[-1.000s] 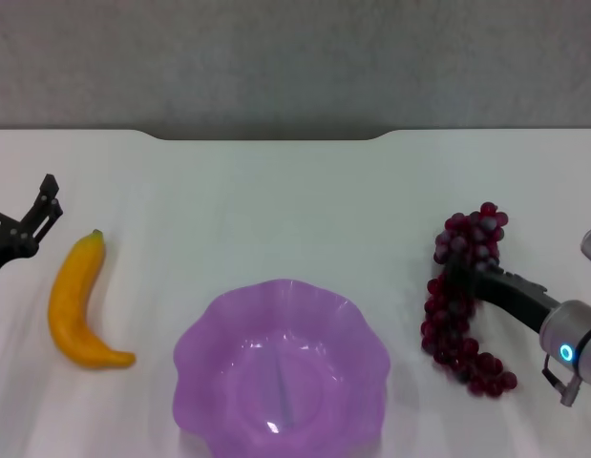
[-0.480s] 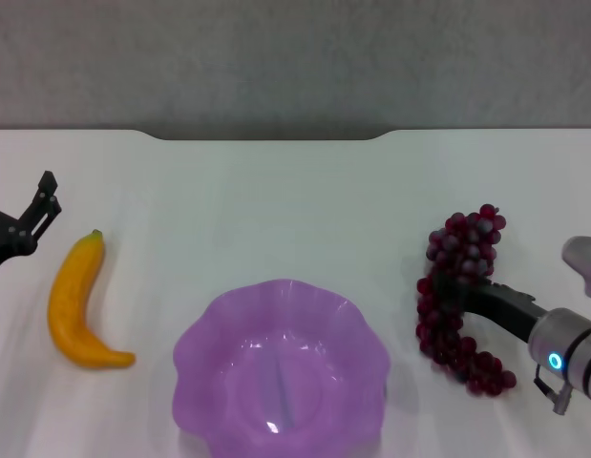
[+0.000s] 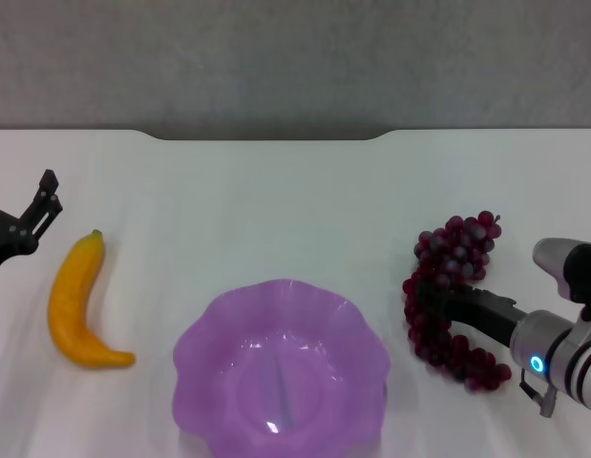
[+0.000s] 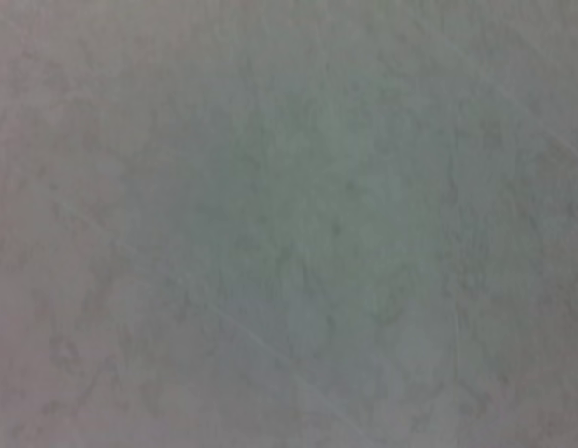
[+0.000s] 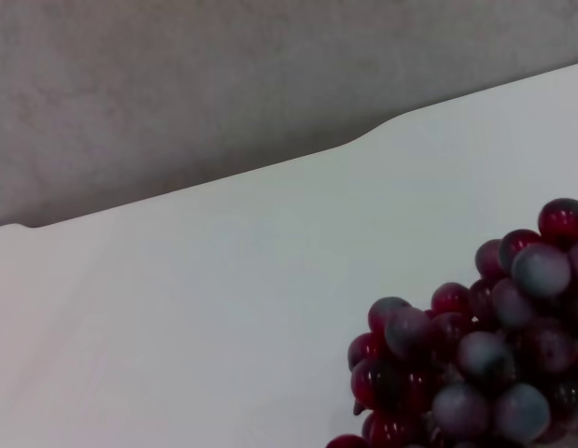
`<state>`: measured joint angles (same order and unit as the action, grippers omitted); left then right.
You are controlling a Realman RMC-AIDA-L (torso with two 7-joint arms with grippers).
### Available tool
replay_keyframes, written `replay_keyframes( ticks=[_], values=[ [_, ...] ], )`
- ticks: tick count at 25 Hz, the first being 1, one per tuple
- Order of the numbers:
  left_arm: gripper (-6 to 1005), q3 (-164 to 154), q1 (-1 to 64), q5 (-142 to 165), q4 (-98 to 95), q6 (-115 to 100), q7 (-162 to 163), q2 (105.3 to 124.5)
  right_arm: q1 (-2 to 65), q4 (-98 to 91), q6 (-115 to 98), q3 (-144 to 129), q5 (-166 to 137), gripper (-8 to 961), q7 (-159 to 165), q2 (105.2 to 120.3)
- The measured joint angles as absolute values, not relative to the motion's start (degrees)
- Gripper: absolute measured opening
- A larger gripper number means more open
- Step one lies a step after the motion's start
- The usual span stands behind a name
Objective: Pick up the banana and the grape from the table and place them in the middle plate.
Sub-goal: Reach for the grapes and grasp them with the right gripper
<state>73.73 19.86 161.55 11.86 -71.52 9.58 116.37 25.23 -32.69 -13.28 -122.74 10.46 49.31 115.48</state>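
The left hand point(image 3: 42, 205) is hanging at the tabletop's point(image 3: 276, 200) 9 o'clock edge, fingers apart, holding nothing, just beside the banana's point(image 3: 73, 303) stem tip. The banana is lying on the tabletop at 8 o'clock. The plate point(image 3: 282, 367) is sitting at 6 o'clock. At 4 o'clock the right hand point(image 3: 440, 294) is clamping the grape point(image 3: 448, 296) across its middle, near the plate's rim.

No legible text, labels, brand marks, numbers or signs in any view. Only a small lit blue ring on the right arm's wrist housing point(image 3: 537, 364); it carries no characters.
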Motion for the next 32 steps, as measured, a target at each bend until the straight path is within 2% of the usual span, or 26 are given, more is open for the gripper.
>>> replay_keyframes(
  ticks=[27, 32],
  values=[
    [882, 73.82, 19.77, 161.55, 11.86, -71.54, 9.58, 116.37, 28.14, -35.12, -5.87, -127.89, 10.45, 723, 50.01, 115.31],
    [882, 73.74, 19.77, 161.55, 11.86, -71.54, 9.58, 116.37, 28.12, -35.28, -6.22, -128.60, 10.21, 656, 50.00, 115.25]
  ],
)
